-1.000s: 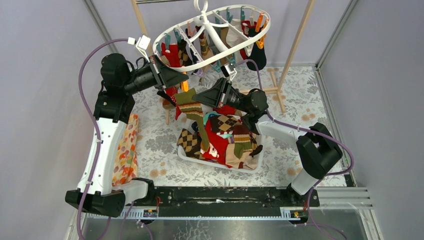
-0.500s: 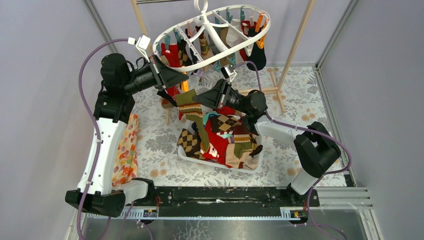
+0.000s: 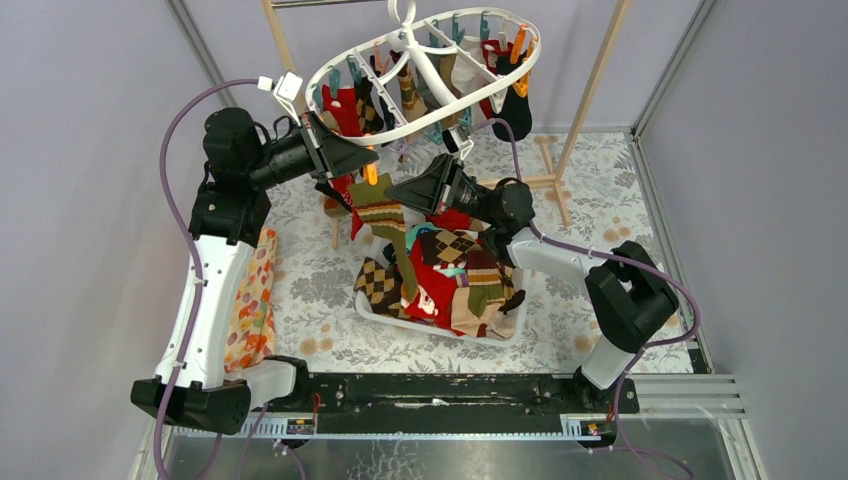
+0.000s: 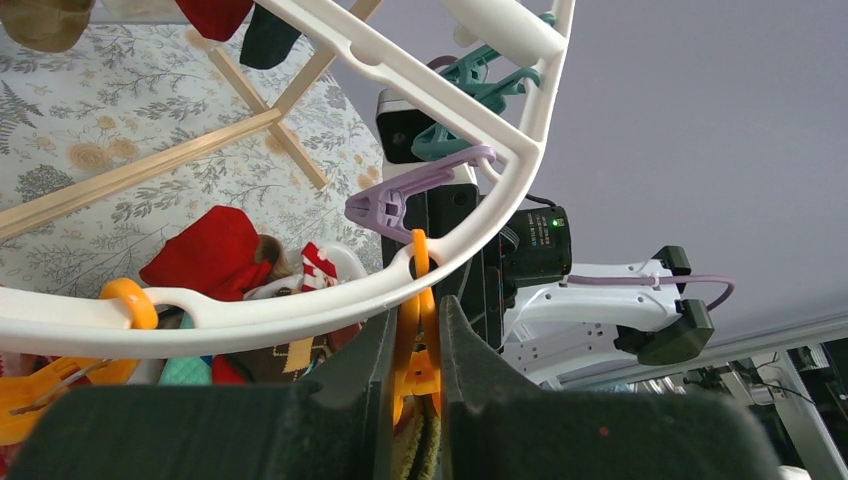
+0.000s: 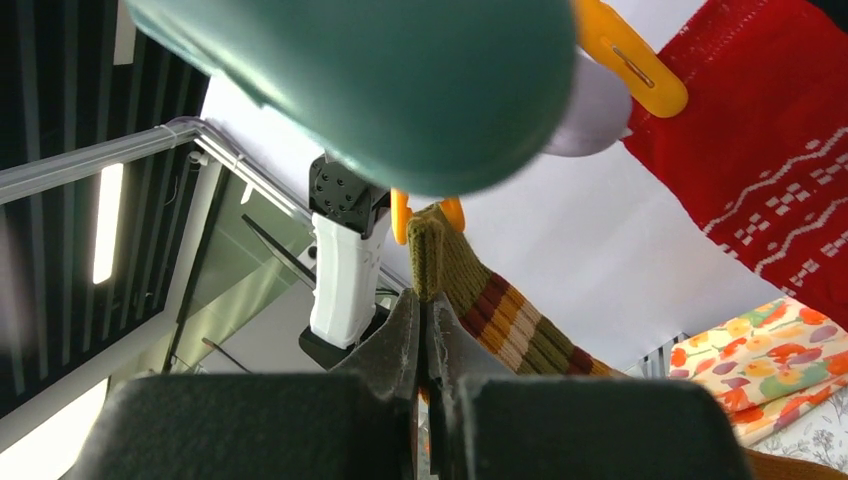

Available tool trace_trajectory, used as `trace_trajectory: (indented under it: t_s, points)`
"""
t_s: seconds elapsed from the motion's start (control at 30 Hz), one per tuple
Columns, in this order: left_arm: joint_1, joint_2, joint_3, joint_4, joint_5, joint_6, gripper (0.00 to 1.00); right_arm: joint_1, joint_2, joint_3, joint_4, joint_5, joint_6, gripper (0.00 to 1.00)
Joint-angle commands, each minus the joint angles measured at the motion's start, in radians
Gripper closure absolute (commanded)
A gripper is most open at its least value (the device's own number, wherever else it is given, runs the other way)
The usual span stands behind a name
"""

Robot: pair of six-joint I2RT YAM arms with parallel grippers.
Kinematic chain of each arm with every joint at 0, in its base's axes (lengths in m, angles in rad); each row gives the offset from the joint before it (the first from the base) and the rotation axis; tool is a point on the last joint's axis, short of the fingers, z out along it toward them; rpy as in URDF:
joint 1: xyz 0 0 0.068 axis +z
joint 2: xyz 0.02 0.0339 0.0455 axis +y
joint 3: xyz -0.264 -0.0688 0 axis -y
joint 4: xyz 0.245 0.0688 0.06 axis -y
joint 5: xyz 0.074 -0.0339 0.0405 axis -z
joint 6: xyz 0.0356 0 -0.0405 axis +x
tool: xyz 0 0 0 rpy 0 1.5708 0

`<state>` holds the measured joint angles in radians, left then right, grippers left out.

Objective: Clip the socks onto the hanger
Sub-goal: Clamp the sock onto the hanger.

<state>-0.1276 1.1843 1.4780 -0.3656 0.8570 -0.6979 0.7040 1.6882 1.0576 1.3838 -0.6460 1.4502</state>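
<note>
The white basket point(image 3: 372, 307) below the hanger point(image 3: 395, 134) holds heaped socks point(image 3: 450, 280). The left end effector point(image 4: 413, 335) clamps an orange clip point(image 4: 418, 300); the right end effector point(image 5: 425, 330) pinches an olive sock point(image 5: 480, 300), still near the hanger.

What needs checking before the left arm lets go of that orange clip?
1. left gripper on the orange clip: ok, one finger on each side of it.
2. Clip jaws open: cannot tell, the lower end is hidden between the fingers.
3. right gripper shut on the olive striped sock: ok, pinched just below the cuff edge.
4. Cuff between the clip jaws: cannot tell. In the right wrist view orange shows on either side of the cuff top, but depth is unclear.
5. Clip looped on the hanger ring: ok.
6. Sock tail free: cannot tell, it hangs into the pile in the basket.
</note>
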Motion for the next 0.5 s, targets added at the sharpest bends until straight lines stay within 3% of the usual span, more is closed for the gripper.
trace_trajectory:
  t_s: [0.0, 0.47]
  points:
    - [-0.003, -0.019, -0.003, 0.041, 0.089, 0.010, 1.00, -0.008, 0.014, 0.053, 0.110, 0.015, 0.028, 1.00]
    - [-0.002, -0.020, -0.008, 0.040, 0.105, 0.014, 1.00, -0.008, 0.005, 0.037, 0.132, 0.088, -0.018, 1.00]
